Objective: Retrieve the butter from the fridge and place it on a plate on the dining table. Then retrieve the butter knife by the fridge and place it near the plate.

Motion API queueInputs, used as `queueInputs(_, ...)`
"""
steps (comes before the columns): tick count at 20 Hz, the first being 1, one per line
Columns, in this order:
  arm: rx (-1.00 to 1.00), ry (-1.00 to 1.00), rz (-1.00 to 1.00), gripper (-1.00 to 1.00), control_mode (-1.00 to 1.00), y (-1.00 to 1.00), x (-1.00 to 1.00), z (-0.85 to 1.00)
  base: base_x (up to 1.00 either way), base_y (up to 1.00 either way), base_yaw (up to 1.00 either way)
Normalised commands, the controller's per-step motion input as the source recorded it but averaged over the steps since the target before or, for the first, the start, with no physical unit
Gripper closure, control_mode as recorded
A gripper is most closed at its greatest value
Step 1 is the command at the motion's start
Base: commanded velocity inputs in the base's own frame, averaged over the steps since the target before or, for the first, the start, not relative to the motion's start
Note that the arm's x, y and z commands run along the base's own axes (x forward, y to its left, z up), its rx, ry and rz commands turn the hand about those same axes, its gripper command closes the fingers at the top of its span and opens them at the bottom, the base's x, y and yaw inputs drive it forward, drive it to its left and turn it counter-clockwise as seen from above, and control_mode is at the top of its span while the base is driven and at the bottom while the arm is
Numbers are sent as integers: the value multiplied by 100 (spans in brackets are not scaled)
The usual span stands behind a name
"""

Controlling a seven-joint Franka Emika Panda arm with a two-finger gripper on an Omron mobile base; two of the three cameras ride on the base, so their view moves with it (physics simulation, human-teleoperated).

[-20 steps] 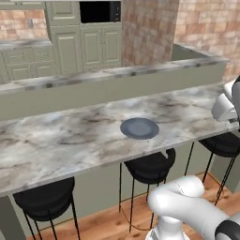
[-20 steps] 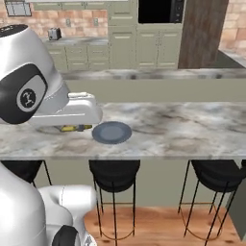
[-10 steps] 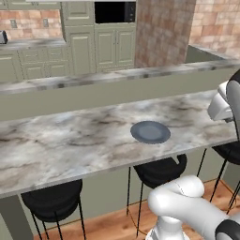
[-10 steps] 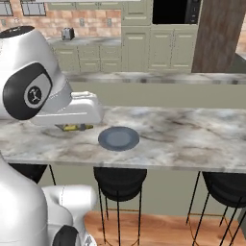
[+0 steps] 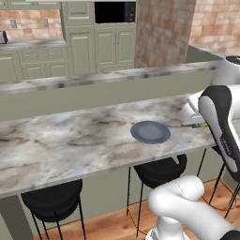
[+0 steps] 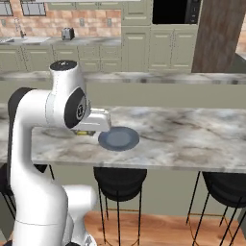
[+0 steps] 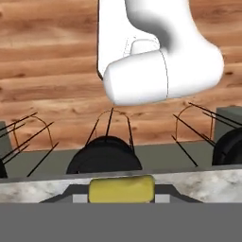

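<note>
Beside the plate [image 6: 118,138], the claw [image 7: 121,201] grips the butter [image 7: 121,188] just over the bench [image 5: 70,140] — the base has driven closer, so placement comes next.

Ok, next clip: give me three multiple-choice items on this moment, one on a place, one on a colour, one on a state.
1. Where is the plate?
A. on the dining table
B. on a stool
C. on the floor

2. What colour is the butter?
A. red
B. yellow
C. white

3. What is the state of the plate?
A. holds the butter
B. bare, nothing on it
C. upside down

Answers:
1 A, it lies flat on the marble top in both base views.
2 B, the hand view shows a yellow bar between the tips of the gripper.
3 B, its blue-grey face shows nothing on it.
</note>
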Motion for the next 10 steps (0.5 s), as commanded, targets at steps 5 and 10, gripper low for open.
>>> queueInputs(5,3,-1,4,100,-100,6,100,-77,0,0,0)
queueInputs(10,0,3,0,100,-100,9,100,-67,0,0,0)
